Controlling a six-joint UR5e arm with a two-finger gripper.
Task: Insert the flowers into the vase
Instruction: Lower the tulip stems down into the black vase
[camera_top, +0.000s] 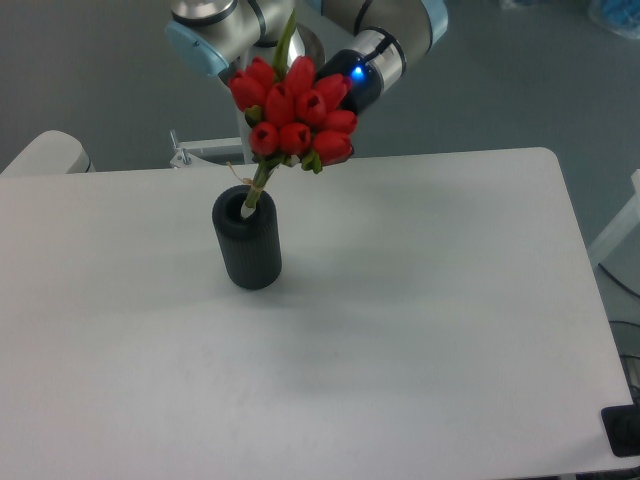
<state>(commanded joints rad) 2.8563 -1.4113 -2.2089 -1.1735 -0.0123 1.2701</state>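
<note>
Flowers (292, 110) tilted, stems over vase (248, 243) (pincer hidden)

Red tulip flowers (292, 112) tilt, stems over the upright black vase (247, 240).

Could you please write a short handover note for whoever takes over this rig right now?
Gripper: hidden behind the flowers, so open or shut cannot be told.
Flowers: red heads above and to the right of the vase, stems leaning, lower ends above its mouth.
Vase: upright on the white table.
Done: stem ends are over the mouth.
Left: lower the stems into the vase, release, withdraw the arm.
</note>
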